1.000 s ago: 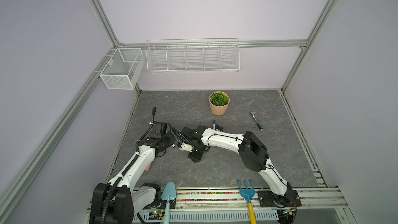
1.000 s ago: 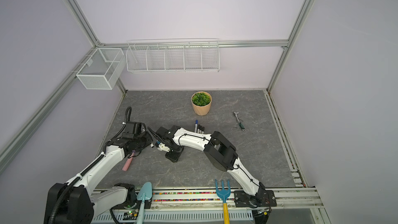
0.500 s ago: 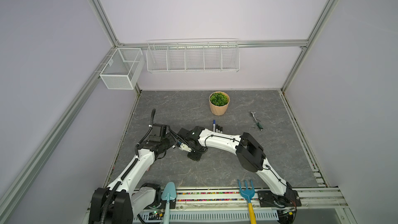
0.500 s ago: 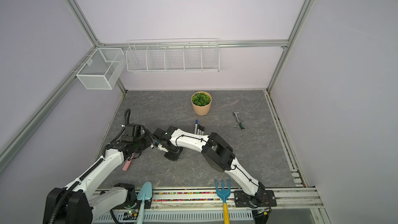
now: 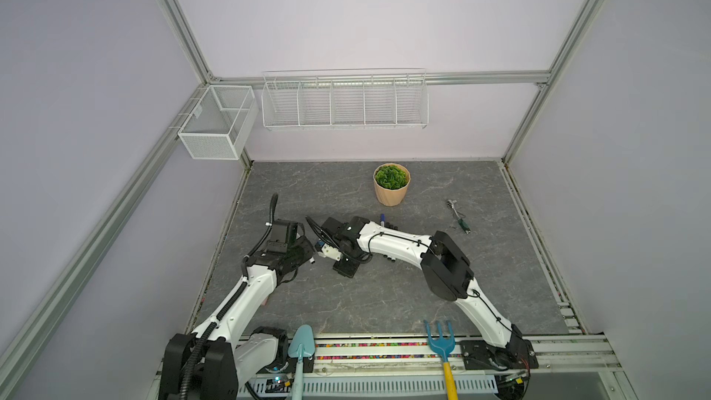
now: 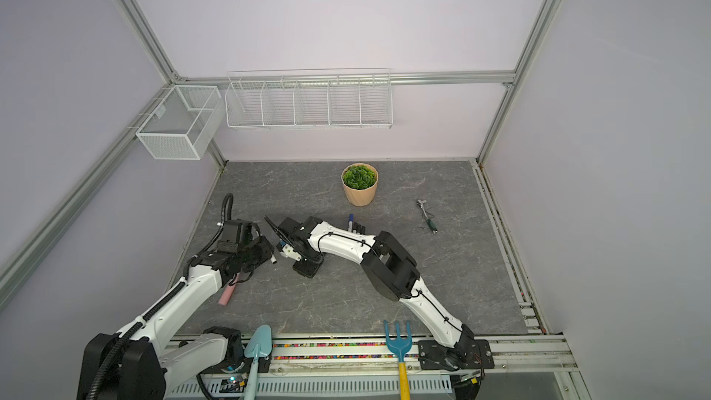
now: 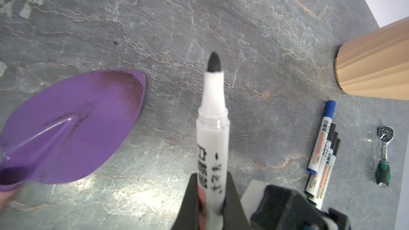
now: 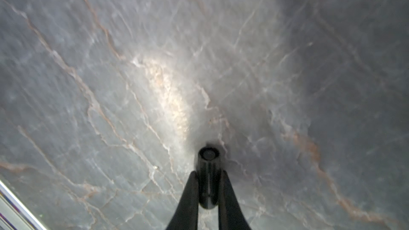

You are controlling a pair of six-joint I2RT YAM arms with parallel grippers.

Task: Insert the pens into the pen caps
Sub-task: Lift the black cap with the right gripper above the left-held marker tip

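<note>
Closing within the last second, the right gripper (image 8: pixel 208 173) now pinches a short black plastic cap (image 8: pixel 208 162). The left gripper (image 7: pixel 211 174) clamps an uncapped white black-tipped marker pen (image 7: pixel 212 133), held away from the ribbed tan pot (image 7: pixel 376 63). Four capped pens (image 7: pixel 321 149) lie just beside that pot, so seemingly one joining remains.

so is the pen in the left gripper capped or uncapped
Uncapped: the pen in the left gripper shows its bare black tip.

Tabletop (image 7: pixel 243 29) grey veined stone-look, matt; pen cap (image 8: pixel 208 180) glossy black plastic; pen (image 7: pixel 213 138) smooth white plastic.
</note>
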